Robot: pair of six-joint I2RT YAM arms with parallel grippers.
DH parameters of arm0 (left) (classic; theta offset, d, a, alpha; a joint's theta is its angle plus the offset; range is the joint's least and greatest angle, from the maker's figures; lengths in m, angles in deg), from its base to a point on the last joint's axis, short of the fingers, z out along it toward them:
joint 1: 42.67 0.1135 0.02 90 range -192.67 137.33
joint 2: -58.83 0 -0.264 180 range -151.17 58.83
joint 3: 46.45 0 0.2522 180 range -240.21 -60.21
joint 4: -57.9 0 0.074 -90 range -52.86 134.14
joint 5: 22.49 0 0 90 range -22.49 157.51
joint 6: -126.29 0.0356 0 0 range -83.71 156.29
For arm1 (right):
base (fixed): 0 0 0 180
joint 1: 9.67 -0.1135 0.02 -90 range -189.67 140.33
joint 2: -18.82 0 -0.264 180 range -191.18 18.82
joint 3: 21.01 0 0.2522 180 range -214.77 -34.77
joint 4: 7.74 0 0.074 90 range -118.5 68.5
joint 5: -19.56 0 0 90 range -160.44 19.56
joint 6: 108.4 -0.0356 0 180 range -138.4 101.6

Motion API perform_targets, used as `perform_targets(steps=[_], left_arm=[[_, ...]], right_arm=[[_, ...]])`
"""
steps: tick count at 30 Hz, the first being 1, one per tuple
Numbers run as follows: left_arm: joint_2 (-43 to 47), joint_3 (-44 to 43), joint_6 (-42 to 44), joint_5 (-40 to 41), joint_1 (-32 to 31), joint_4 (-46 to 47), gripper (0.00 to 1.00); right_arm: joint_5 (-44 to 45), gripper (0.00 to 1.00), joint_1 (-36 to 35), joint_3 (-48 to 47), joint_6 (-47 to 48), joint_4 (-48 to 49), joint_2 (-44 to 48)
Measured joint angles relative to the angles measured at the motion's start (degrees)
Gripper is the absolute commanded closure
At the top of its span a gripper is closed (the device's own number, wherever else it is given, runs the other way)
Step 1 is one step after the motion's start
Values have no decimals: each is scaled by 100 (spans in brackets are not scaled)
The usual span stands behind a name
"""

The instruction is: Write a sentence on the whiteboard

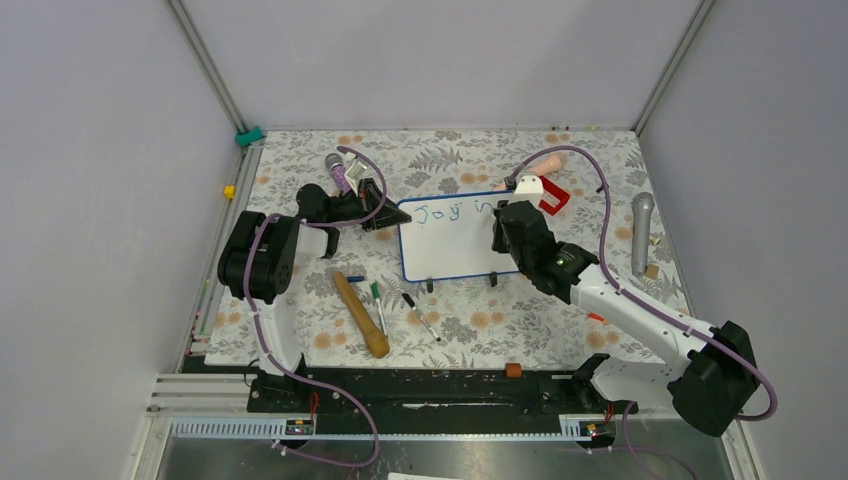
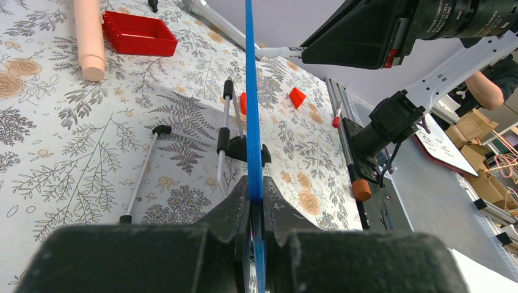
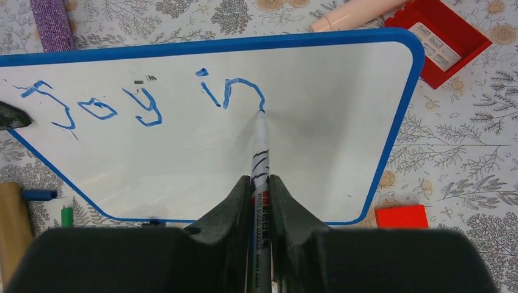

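Floral-print tablecloth (image 1: pixel 470 335) carries a glossy white, blue-framed whiteboard (image 1: pixel 450 245), its edge pinched by the left gripper (image 2: pixel 255 190); the right gripper (image 3: pixel 261 183) clamps a slim marker (image 3: pixel 261 146) touching blue "Joy in" lettering (image 3: pixel 148 114).

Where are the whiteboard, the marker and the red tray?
whiteboard (image 3: pixel 317 165): right wrist view, bare white surface in its right half.
marker (image 3: pixel 260 152): right wrist view, striped middle of the barrel.
red tray (image 3: pixel 461 55): right wrist view, bare red floor inside the rim.

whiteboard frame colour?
Blue. The whiteboard has a thin blue frame, clearest in the right wrist view.
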Motion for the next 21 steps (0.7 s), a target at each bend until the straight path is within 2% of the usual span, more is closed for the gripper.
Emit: perform_targets(steps=[12, 18, 21], left_arm=[[0, 0, 2, -11, -2, 4, 100], [0, 0, 2, -15, -2, 7, 100], [0, 0, 2, -17, -2, 7, 100]], right_arm=[[-122, 100, 4, -37, -122, -74, 820], [-616, 100, -33, -243, -483, -177, 743], [-640, 100, -337, -466, -612, -262, 503]])
